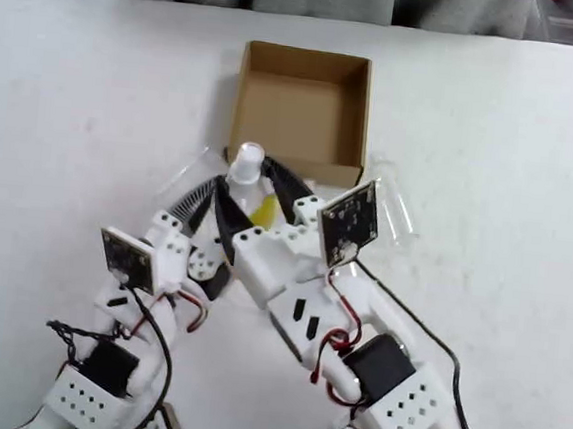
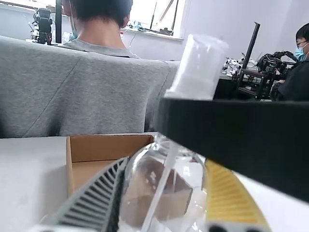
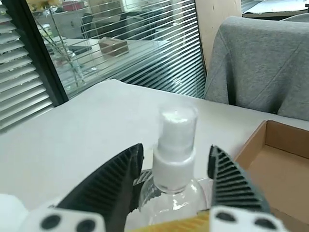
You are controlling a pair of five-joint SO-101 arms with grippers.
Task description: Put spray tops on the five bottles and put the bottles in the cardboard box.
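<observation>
Just outside the near wall of the cardboard box point(image 1: 300, 115), the bottle point(image 1: 246, 176) stands upright with its spray top point(image 3: 177, 128) on. The left gripper point(image 2: 164, 203) clasps the clear body between its fingers. The right gripper point(image 3: 175, 159) straddles the top, a narrow gap on each side. The white table point(image 1: 494, 142) stretches wide on either side of the box.

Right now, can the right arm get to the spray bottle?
Probably yes: the right gripper sits around the neck of the spray bottle, its fingers open either side with nothing blocking.
</observation>
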